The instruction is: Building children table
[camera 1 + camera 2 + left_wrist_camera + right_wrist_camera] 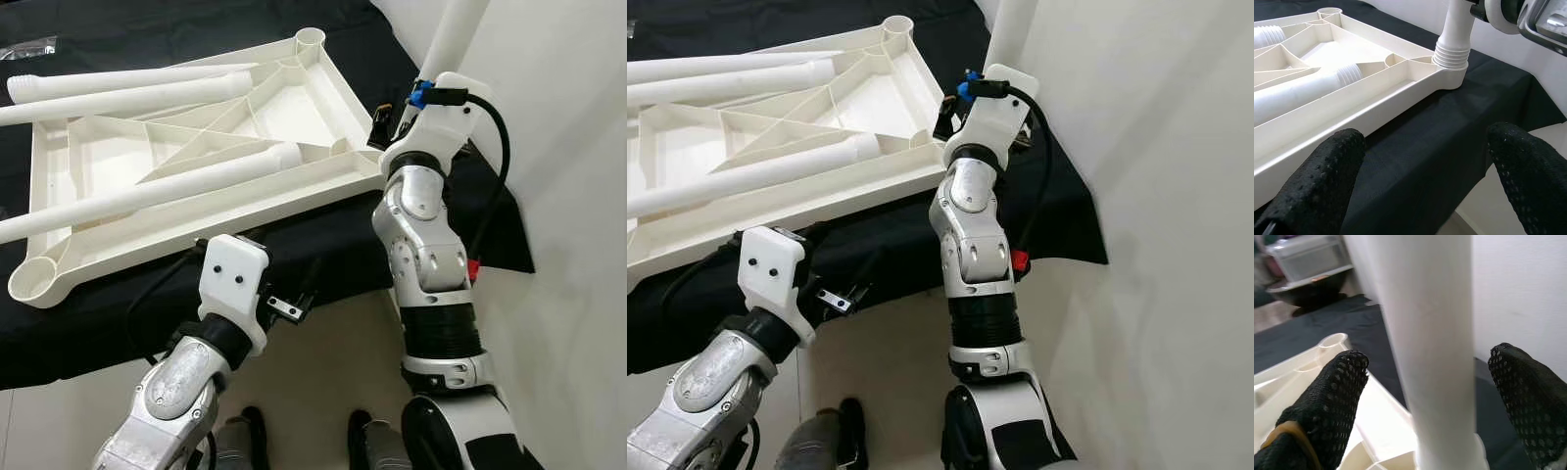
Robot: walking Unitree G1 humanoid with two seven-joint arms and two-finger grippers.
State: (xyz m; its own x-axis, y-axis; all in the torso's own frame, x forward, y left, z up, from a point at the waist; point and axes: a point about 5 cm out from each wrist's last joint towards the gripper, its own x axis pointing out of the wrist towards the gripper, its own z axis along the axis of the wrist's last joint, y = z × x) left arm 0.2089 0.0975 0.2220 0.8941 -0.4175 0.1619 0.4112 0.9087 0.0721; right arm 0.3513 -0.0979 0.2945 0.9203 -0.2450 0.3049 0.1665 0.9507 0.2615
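Note:
A white plastic table top (pixel 196 230) lies upside down on a black cloth. Three loose white legs rest across it, one of them (pixel 147 196) nearest me. A fourth leg (pixel 453 34) stands upright, its threaded end in the near right corner socket (pixel 1452 73). My right gripper (pixel 1427 362) is open around this upright leg (pixel 1425 333), one black finger (pixel 1332 396) on each side with a small gap. My left gripper (pixel 1425 139) is open and holds nothing. It is low at the cloth's near edge, pointing at the table top's long side.
A white wall (pixel 568 147) stands close on the right. The black cloth (pixel 98 323) hangs over the near edge of the surface. A person's feet (pixel 245 431) are on the pale floor below. Open sockets show at the far right corner (pixel 310 39) and near left corner (pixel 34 279).

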